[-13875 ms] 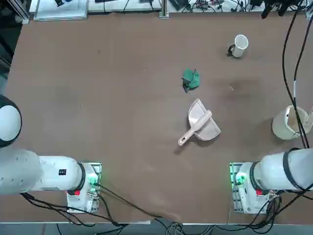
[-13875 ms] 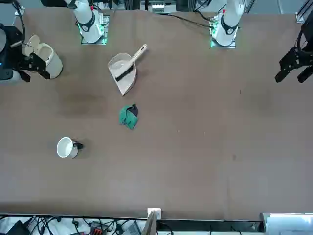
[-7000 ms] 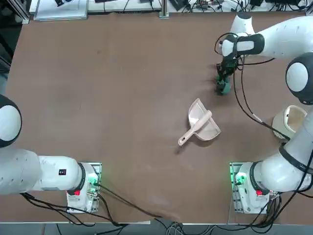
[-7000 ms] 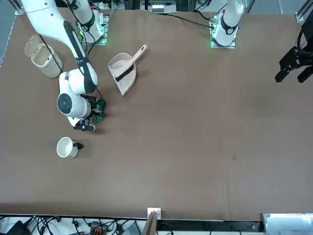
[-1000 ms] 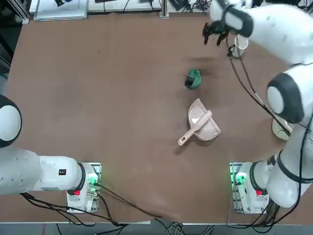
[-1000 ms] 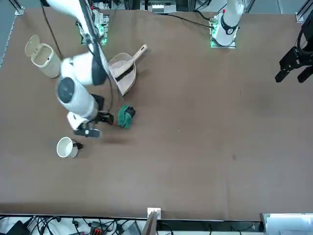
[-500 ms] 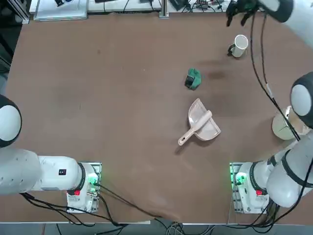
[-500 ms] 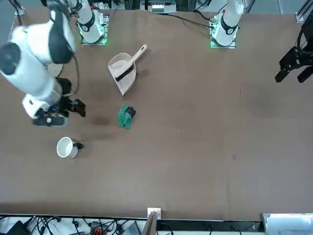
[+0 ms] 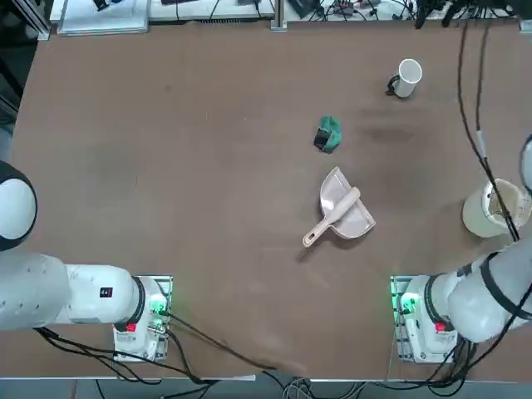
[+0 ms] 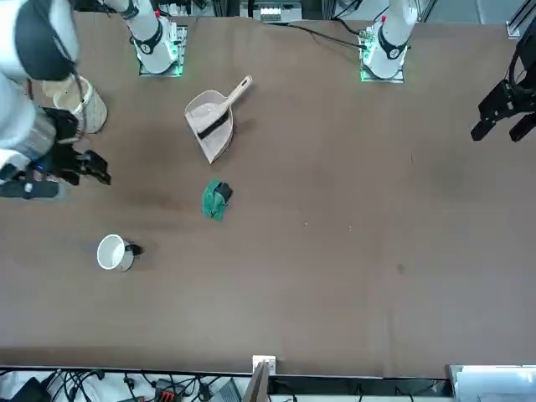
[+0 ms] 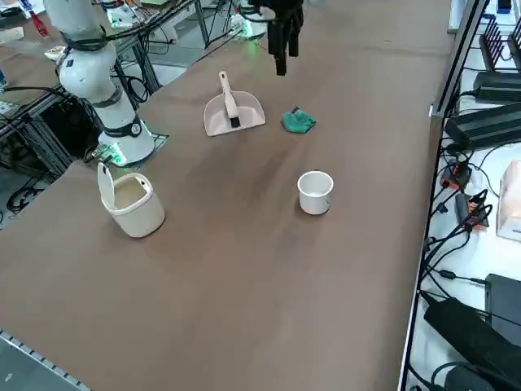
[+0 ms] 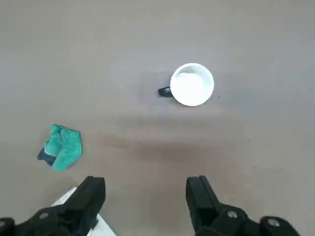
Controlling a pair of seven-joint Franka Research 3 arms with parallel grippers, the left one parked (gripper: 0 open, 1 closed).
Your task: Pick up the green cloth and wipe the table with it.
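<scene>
Brown tabletop [image 9: 208, 166], matte, faintly smudged in the wrist view; from left to right overhead, I list one green cloth [image 9: 331, 133], crumpled, lying loose beyond the dustpan [image 9: 356, 220], then a white mug [image 9: 405, 81]. Right gripper [image 12: 145, 182]: spread wide, empty, raised clear; I judge wiping probably finished, though the pictures cannot confirm it, with only parking left.

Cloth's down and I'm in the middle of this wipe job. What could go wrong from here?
The right pincer is open over the table, holding nothing. Re-gripping the green cloth, it might bump the dustpan close beside it. A sweep towards the white mug could knock it over. The cloth is bunched, so it may wipe only a narrow strip.
</scene>
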